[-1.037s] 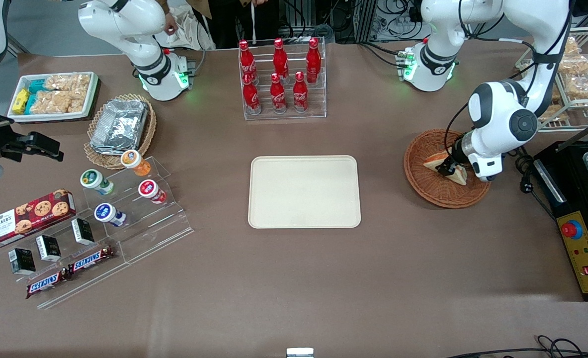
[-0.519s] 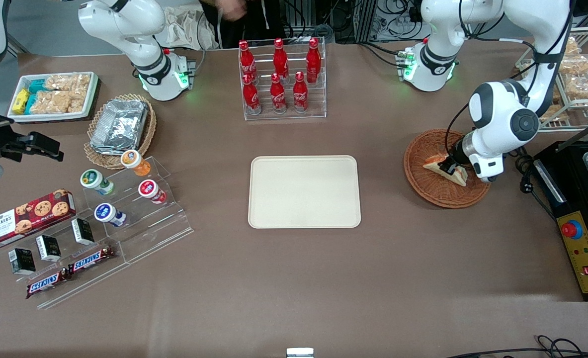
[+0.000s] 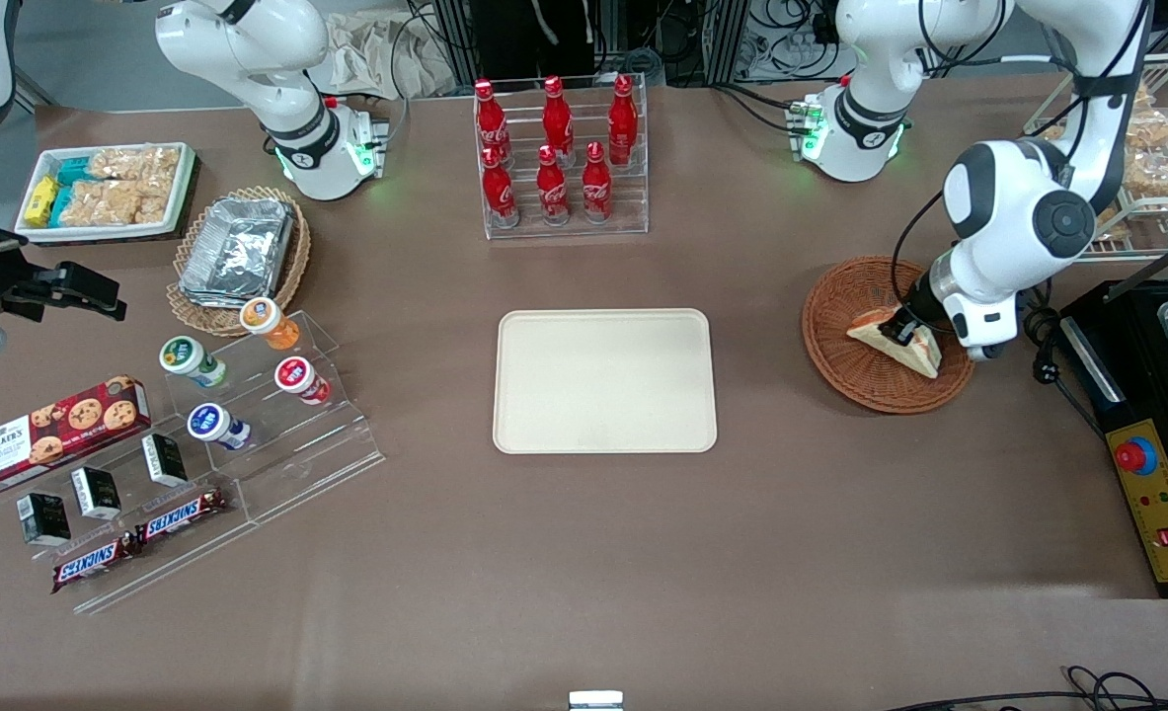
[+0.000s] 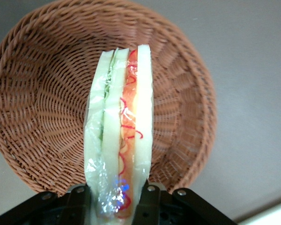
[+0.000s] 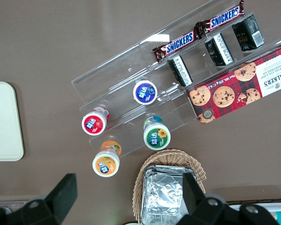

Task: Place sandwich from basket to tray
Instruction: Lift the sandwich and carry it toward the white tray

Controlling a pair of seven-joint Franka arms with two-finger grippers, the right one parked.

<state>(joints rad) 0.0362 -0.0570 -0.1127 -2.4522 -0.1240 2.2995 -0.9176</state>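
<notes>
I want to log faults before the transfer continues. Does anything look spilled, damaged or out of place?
Nothing stands out. The left arm's claw is shut on the triangular white-bread sandwich in clear wrap, above the round reddish-brown wicker basket. The wrap shows no tear. The flat cream rectangular tray lies square on the table, nothing on it.

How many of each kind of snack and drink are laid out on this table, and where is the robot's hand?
Red cola bottles: 6
Yogurt cups: 4
Snickers bars: 2
Small black boxes: 3
Cookie box: 1
Sandwich: 1, held by the gripper above the basket; the tray is bare
Total: 17
</notes>
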